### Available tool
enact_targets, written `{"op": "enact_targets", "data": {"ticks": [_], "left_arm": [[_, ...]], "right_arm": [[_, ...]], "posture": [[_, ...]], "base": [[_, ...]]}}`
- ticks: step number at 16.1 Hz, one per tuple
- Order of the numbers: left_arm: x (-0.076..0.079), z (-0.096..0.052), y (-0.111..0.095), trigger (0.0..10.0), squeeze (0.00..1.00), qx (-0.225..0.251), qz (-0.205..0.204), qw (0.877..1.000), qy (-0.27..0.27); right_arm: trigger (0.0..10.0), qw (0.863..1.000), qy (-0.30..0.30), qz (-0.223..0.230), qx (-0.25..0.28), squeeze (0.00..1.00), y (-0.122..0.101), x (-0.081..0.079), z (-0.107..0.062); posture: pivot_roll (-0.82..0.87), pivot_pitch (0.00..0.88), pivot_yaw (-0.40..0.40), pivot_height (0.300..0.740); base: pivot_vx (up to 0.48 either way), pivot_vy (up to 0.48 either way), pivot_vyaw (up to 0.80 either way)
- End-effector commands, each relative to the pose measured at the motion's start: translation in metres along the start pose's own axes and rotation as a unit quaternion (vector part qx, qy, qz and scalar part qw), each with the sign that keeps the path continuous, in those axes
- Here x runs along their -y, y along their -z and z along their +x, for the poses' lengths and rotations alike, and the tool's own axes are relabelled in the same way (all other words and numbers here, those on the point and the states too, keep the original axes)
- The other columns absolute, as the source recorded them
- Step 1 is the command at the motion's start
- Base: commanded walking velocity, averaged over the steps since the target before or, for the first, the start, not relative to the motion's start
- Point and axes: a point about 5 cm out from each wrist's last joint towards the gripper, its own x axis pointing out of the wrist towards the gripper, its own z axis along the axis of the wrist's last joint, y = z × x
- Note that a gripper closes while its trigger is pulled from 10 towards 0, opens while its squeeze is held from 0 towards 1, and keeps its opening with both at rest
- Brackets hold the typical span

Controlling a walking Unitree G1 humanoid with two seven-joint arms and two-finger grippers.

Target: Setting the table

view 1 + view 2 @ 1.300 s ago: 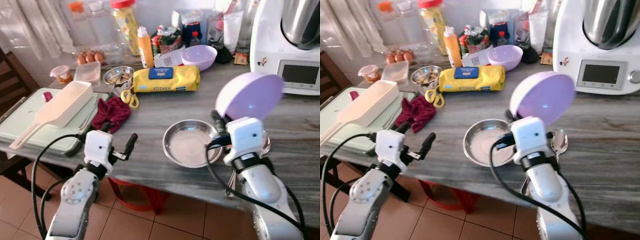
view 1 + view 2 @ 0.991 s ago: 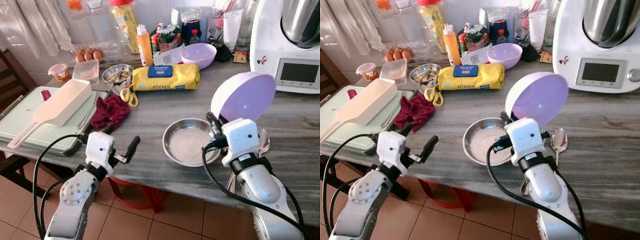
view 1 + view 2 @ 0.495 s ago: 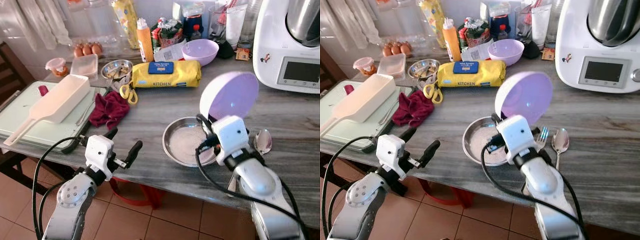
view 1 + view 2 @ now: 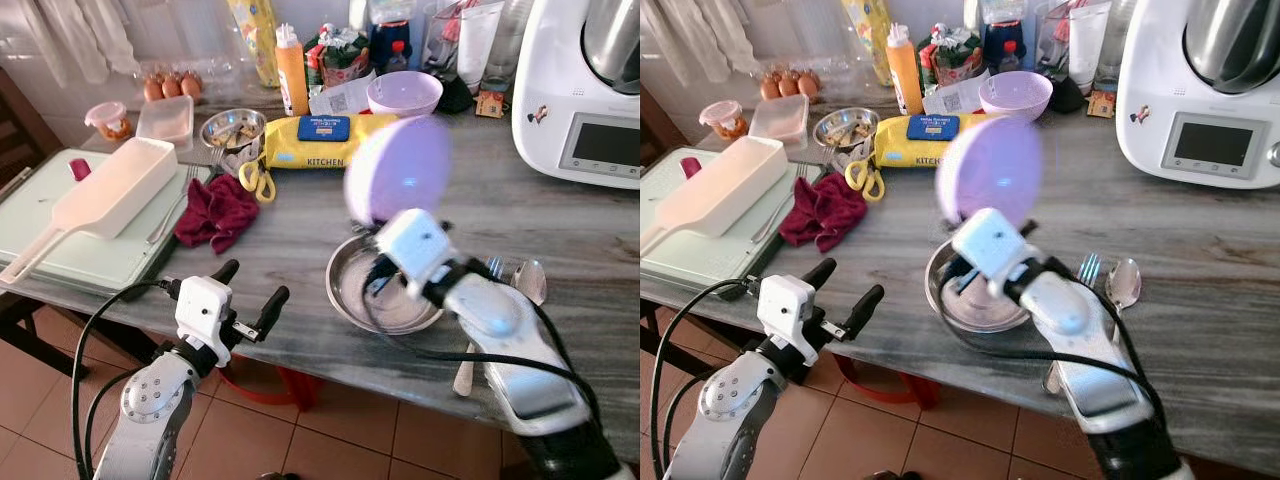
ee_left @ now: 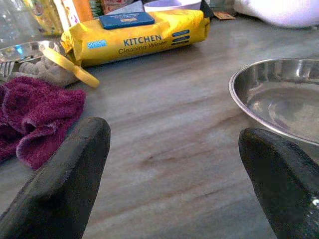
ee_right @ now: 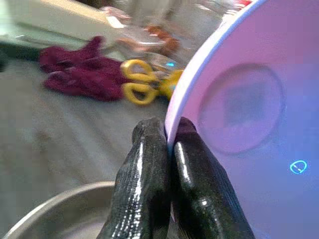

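My right gripper [image 6: 169, 135] is shut on the rim of a lilac bowl [image 4: 398, 168]. The bowl is tipped up on its edge in the air, just above the far left part of a round steel plate [image 4: 350, 295]. That plate lies on the grey table near the front edge. A fork [image 4: 494, 268] and a spoon [image 4: 530, 280] lie to the plate's right. A second lilac bowl [image 4: 404, 92] stands at the back. My left gripper [image 4: 250, 288] is open and holds nothing. It hovers at the table's front edge, left of the plate.
A yellow pack of kitchen wipes [image 4: 320, 140], yellow scissors [image 4: 250, 182] and a maroon cloth [image 4: 215, 210] lie behind and left of the plate. A white scoop [image 4: 110, 190] rests on a green tray [image 4: 40, 240] at far left. A white kitchen machine [image 4: 590, 100] stands at back right.
My right arm has swung the lilac bowl to the left, from beside the plate's right rim to over its left part. The left gripper has kept its place and stays open.
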Motion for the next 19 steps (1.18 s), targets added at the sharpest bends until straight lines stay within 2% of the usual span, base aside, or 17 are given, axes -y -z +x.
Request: {"op": "enact_targets", "data": {"ticks": [1,2,6,7,9,12,15,19], "left_arm": [[-0.002,-0.004,0.0,10.0,0.0,-0.004,0.008,1.0,-0.008],[0.001,-0.004,0.001,10.0,0.0,-0.006,0.005,1.0,-0.008],[0.003,-0.006,0.003,10.0,0.0,-0.008,0.003,1.0,0.0],[0.001,-0.006,0.002,10.0,0.0,-0.008,0.004,1.0,-0.002],[-0.001,-0.006,0.002,10.0,0.0,-0.008,0.007,1.0,-0.003],[0.004,-0.006,0.003,10.0,0.0,-0.01,0.004,1.0,0.001],[0.005,-0.005,0.004,10.0,0.0,-0.012,0.002,1.0,0.001],[0.005,-0.005,0.005,10.0,0.0,-0.014,0.002,1.0,-0.001]], "right_arm": [[10.0,1.0,-0.026,-0.013,0.011,0.0,-0.004,-0.003,0.004],[10.0,0.997,-0.072,-0.018,0.006,0.0,-0.002,-0.004,0.009],[10.0,0.987,-0.153,-0.051,-0.001,0.0,0.006,-0.004,0.019],[10.0,0.985,-0.158,-0.067,-0.004,0.0,0.007,-0.002,0.02],[10.0,0.983,-0.17,-0.067,-0.011,0.0,0.01,0.002,0.02],[10.0,0.973,-0.208,-0.096,-0.035,0.0,0.02,0.009,0.019],[10.0,0.963,-0.237,-0.119,-0.048,0.0,0.03,0.005,0.017],[10.0,0.96,-0.241,-0.138,-0.037,0.0,0.032,0.005,0.019]], "posture": [[-0.09,0.127,0.091,0.74],[-0.09,0.129,0.09,0.74],[-0.09,0.13,0.087,0.74],[-0.08,0.131,0.087,0.74],[-0.08,0.132,0.089,0.74],[-0.08,0.132,0.091,0.74],[-0.08,0.13,0.087,0.74],[-0.08,0.129,0.088,0.74]], "base": [[0.0,0.0,0.0],[0.0,0.0,0.0],[0.0,0.0,0.0],[0.0,0.0,0.0],[0.0,0.0,0.0],[0.0,0.0,0.0],[0.0,0.0,0.0],[0.0,0.0,0.0]]}}
